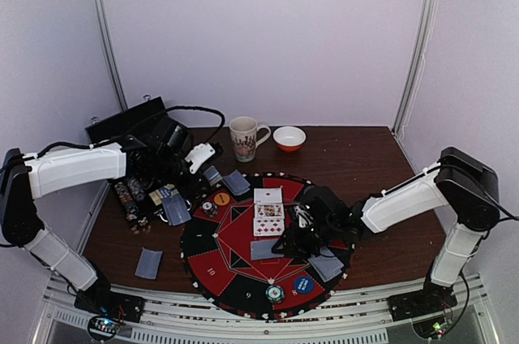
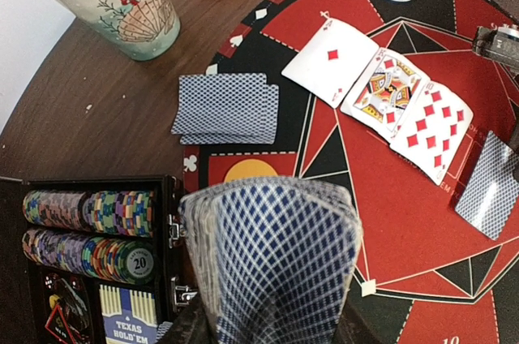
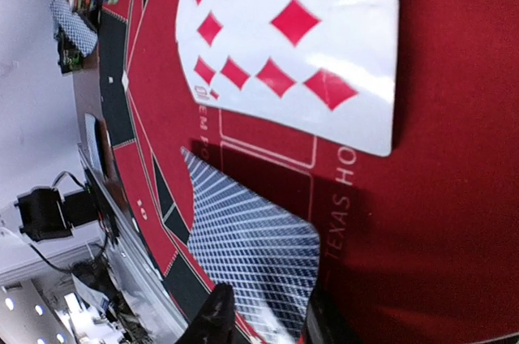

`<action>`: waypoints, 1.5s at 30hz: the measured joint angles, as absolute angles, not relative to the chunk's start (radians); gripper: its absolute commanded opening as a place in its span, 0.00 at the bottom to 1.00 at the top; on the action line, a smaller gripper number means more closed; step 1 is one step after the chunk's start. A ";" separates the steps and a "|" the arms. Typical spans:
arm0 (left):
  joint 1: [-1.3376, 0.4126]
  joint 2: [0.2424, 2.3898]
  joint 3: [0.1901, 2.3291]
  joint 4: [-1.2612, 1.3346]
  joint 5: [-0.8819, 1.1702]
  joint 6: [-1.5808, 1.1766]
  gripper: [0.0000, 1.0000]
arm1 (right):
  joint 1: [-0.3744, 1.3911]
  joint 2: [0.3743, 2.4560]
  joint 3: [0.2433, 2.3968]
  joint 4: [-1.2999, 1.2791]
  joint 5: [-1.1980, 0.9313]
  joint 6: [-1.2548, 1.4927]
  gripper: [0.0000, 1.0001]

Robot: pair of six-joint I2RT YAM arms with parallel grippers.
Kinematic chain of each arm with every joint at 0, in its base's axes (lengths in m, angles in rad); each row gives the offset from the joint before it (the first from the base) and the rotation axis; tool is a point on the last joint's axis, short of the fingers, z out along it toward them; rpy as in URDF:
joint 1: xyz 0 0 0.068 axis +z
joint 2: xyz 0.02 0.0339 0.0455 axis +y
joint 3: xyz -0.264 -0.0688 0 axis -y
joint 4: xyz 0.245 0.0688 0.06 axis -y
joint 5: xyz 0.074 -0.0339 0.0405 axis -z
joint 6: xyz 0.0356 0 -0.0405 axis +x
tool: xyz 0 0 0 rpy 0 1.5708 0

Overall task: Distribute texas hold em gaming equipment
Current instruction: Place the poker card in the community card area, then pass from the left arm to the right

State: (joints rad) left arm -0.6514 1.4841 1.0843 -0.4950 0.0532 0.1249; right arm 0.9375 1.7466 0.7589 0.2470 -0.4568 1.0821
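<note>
My left end effector (image 2: 272, 326) is clamped on the deck (image 2: 272, 255), with its blue lattice backs facing the wrist camera, between the open case (image 2: 166, 198) and the red-and-black mat (image 2: 389, 222). In the case lie two rows of striped chips (image 2: 89, 214), one marked "20", and a blue-and-white box (image 2: 130, 324) printed "TEXAS HOLD'EM". Three cards sit face up in a row on the mat, overlapping at their edges: the ace of diamonds (image 2: 332, 52), a diamond court card (image 2: 381, 88) and the ten of diamonds (image 3: 300, 44), whose corner index reads "10". My right end effector (image 3: 268, 329) is low over the mat with its fingers (image 3: 215, 320) apart on either side of the near end of a single face-down card (image 3: 259, 247). That card is just beside the ten, and I cannot tell whether the fingers touch it. Next to it the felt reads "TEXAS HO". A shell-painted mug (image 2: 122, 3) stands on the bench (image 2: 122, 109).
</note>
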 measured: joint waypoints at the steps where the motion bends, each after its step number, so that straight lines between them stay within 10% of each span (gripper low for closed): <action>1: -0.651 1.483 1.084 -0.495 0.056 0.125 0.40 | 0.941 1.740 0.768 0.226 -0.448 1.070 0.44; 9: -0.651 1.438 1.073 -0.500 0.086 0.120 0.40 | 0.933 1.635 0.896 -0.063 -0.331 0.884 0.72; 23: -0.752 1.350 1.062 -0.527 0.110 0.164 0.40 | 0.777 1.936 1.435 0.255 -0.707 0.765 0.78; 40: -0.753 1.350 1.062 -0.566 0.093 0.205 0.40 | 0.834 2.067 1.509 0.256 -0.872 0.771 0.32; 45: -0.753 1.350 1.062 -0.579 0.081 0.218 0.41 | 0.837 2.078 1.520 0.265 -0.886 0.786 0.00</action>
